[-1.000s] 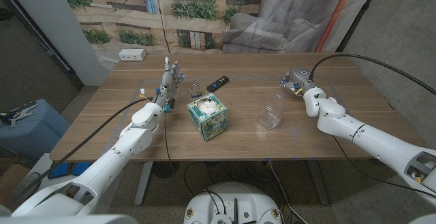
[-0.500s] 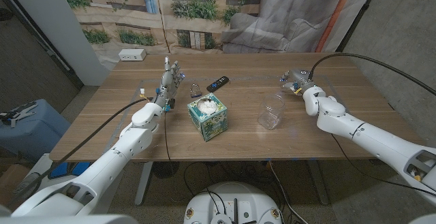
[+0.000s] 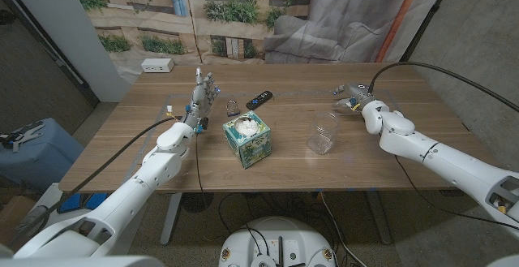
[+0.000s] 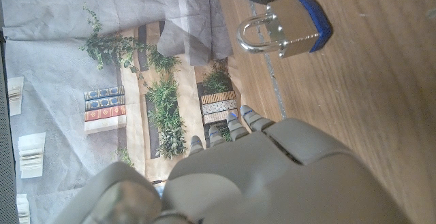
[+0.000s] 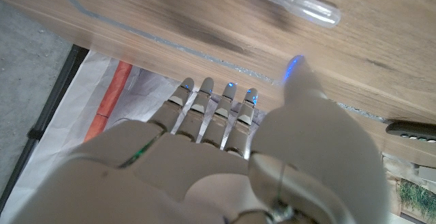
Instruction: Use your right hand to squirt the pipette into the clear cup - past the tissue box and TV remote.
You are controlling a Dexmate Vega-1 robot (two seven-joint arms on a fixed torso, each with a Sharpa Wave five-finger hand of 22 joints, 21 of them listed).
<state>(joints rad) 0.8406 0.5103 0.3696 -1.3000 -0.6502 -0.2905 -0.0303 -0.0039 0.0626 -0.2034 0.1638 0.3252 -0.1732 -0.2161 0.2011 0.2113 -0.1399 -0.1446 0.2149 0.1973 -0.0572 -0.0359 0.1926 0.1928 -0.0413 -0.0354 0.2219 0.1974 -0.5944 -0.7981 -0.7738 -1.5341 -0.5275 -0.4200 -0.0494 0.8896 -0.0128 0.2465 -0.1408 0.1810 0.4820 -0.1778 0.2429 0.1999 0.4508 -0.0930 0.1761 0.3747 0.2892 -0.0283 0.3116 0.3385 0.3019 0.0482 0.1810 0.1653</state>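
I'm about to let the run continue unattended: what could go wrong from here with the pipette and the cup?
The pipette lies flat on the table, not yet held; the right hand may nudge it away instead of pinching it. The clear cup is light and hard to see, so the hand swinging over could tip it.

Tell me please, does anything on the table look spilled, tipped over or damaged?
Nothing stands out. The clear cup stands upright, the tissue box sits turned at an angle, and the pipette lies on the wood, not yet held by the right hand.
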